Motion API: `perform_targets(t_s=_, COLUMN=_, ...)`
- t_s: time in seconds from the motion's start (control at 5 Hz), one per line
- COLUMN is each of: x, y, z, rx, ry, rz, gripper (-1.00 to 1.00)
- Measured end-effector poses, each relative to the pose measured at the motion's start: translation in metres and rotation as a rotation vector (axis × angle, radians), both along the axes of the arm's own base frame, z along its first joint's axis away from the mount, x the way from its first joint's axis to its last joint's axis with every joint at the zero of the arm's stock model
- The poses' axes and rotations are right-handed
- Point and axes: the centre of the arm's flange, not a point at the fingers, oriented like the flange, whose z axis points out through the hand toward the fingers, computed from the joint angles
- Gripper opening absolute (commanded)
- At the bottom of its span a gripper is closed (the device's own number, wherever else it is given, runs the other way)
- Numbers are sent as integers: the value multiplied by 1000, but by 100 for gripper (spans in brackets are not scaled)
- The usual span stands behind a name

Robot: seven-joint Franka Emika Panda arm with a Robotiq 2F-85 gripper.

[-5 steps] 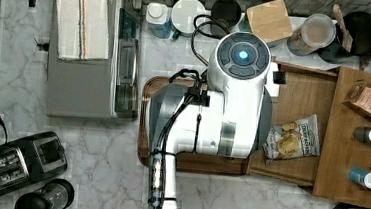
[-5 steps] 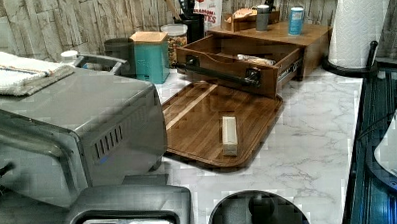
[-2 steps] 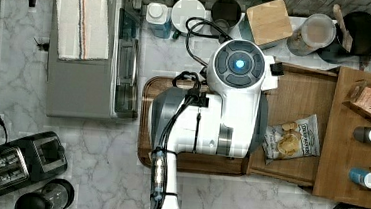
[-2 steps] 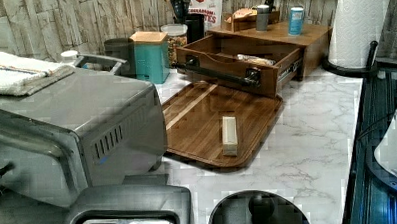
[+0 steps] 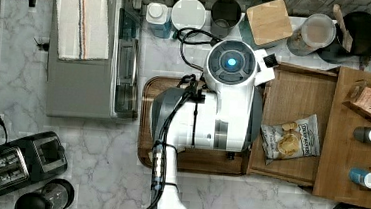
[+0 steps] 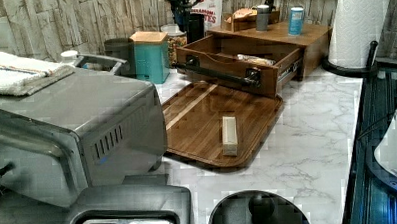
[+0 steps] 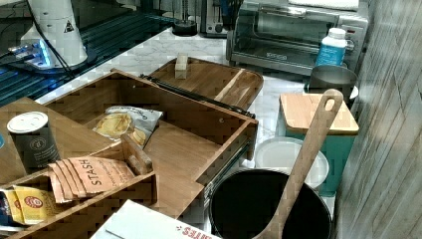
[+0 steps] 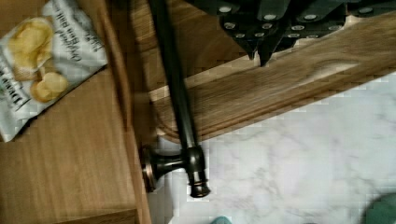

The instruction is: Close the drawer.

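Observation:
The drawer [image 5: 294,100] stands pulled out of the low wooden cabinet, with a bag of chips [image 5: 291,138] lying inside. Its dark bar handle [image 8: 175,88] runs along the front panel [image 6: 225,76]. My arm [image 5: 232,63] hangs over the dark round-cornered tray [image 5: 144,121], beside the drawer front. In the wrist view my gripper [image 8: 259,53] is shut and holds nothing. It sits above the tray's wood, a short way from the handle and not touching it. The drawer [image 7: 179,144] also shows open in the right view.
A small wooden block [image 6: 229,135] lies on the tray [image 6: 202,122]. The cabinet top [image 5: 343,147] carries bottles and a tea box. A toaster oven [image 5: 92,52] stands at the top view's left, a toaster [image 5: 13,163] below it. Canisters and a black pot [image 7: 268,204] line the wall.
The arm's wrist has shifted slightly toward the top view's lower left. The drawer, tray and block have not moved.

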Motion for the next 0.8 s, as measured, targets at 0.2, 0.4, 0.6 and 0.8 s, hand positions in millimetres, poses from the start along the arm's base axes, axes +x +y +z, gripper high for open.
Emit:
perform_targets(t_s=0.2, x=7, y=-1, z=-38, rx=-68, ry=48, rz=49, gripper=-100)
perform_targets(t_s=0.4, x=14, y=1, z=-79, rx=-63, ry=50, rz=67, gripper=-100)
perform_targets(t_s=0.6, x=11, y=2, z=-112, rx=-79, ry=64, rz=99, gripper=-100)
perform_targets(t_s=0.8, x=5, y=3, z=-136, rx=-100, ry=78, rz=132, gripper=-100)
